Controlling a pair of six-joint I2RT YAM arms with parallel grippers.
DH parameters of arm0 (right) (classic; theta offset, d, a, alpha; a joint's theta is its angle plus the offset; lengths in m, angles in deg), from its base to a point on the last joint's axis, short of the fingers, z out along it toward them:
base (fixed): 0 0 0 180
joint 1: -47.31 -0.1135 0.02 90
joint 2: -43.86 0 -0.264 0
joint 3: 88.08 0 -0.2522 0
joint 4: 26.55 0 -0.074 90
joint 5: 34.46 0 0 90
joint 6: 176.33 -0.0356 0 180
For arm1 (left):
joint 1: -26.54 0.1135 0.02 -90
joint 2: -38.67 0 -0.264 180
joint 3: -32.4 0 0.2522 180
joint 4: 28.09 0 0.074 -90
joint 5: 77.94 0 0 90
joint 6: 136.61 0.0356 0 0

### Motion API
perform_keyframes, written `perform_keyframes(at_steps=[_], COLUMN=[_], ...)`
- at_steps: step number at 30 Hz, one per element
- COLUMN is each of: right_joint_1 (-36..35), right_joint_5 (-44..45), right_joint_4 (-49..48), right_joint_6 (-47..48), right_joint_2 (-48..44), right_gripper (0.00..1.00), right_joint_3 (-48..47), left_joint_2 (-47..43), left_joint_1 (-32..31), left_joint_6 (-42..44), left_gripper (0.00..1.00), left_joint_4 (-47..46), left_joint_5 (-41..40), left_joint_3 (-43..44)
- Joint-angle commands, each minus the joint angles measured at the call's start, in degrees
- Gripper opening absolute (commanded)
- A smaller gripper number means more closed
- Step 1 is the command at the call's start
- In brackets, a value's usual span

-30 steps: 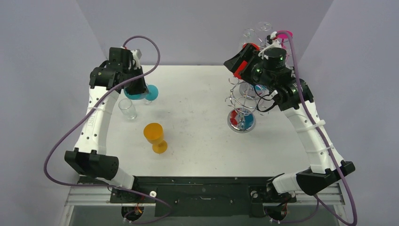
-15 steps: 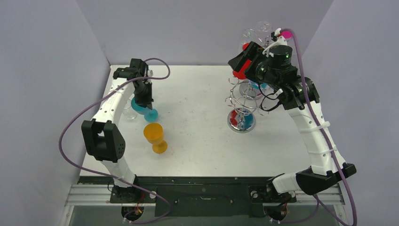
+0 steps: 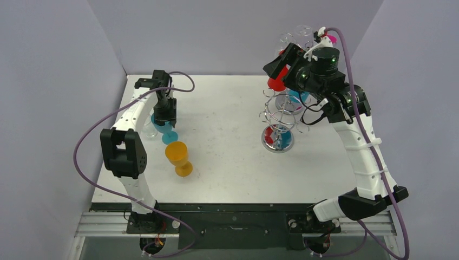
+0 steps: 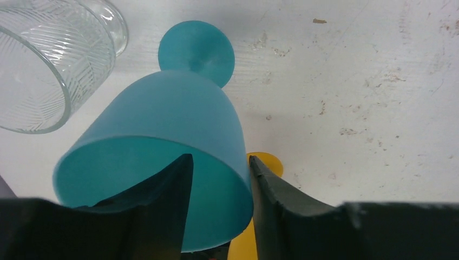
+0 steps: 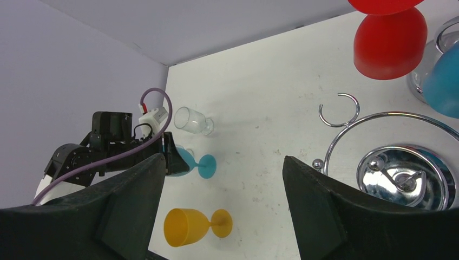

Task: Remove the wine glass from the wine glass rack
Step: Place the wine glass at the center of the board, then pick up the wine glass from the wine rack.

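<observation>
Task thing: the teal wine glass [image 4: 178,119] is off the rack [image 3: 279,116]. It sits low at the left of the desk [image 3: 227,162], upright, with its foot on the surface.
Rack: it carries other glasses, among them a red glass [image 5: 389,43] and a blue glass [image 5: 444,81].
Left end effector [image 4: 219,162]: partly spread and straddling the teal bowl's rim, one finger inside and one outside. The inner finger stands clear of the wall, so it does not look like a firm pinch.
Right end effector [image 5: 222,162]: spread wide with nothing between the fingers, up beside the rack and just by the red glass.
Neighbours: a clear glass [image 4: 48,65] lies just beside the teal bowl, and a yellow glass [image 3: 177,153] lies near its foot.
Step, as I judge it: setting the teal glass down.
Risk, roll: a glass let go may tip and roll into the clear or yellow one.
Risk, snag: the finger inside the bowl may hook the rim on withdrawal and drag the glass along.
Risk, rack side: the wide fingers may knock the red glass or shift the light wire rack.
</observation>
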Motion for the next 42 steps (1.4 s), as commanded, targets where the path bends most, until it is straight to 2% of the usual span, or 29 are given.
perform_keyframes(at_steps=[1, 6, 14, 24, 27, 29, 34, 37, 42], right_joint_1=[0.26, 0.26, 0.57, 5.50, 7.55, 10.36, 15.99, 21.52, 29.84], right_joint_5=[0.32, 1.19, 3.47, 4.63, 5.80, 5.55, 4.60, 1.34, -3.56], right_joint_4=[1.23, 2.91, 4.53, 6.72, 6.75, 6.01, 3.50, 1.99, -3.53], right_joint_6=[1.19, 1.72, 2.46, 3.11, 3.16, 2.90, 2.17, 1.60, -1.88], right_joint_2=[0.60, 1.07, 1.05, 1.33, 1.18, 0.73, 0.15, 0.24, -0.93], right_gripper=[0.75, 0.75, 0.75, 0.76, 0.76, 0.76, 0.77, 0.77, 0.76], right_joint_3=[-3.05, -4.83, -6.18, -8.42, -7.99, -6.79, -3.35, -2.13, 4.11], left_joint_2=[-0.78, -1.86, -4.53, -12.34, -15.45, -17.51, -23.09, -26.64, -31.59], left_joint_1=[0.20, 0.11, -0.79, -6.86, -10.76, -13.84, -22.65, -24.77, -28.06], left_joint_6=[0.40, 0.39, 0.38, -2.18, -3.50, -4.51, -8.15, -11.45, -13.37], left_gripper=[0.43, 0.54, 0.67, 0.90, 0.96, 0.98, 0.96, 0.96, 0.96], left_joint_4=[-1.87, -1.06, 2.06, 1.65, -1.18, -3.71, -10.64, -17.28, -22.40], left_joint_5=[-2.06, -1.22, -3.29, -9.10, -8.76, -7.58, -5.11, -1.10, 3.72], left_joint_3=[2.86, 5.41, 10.79, 11.49, 10.75, 8.44, 2.65, -3.64, -10.26])
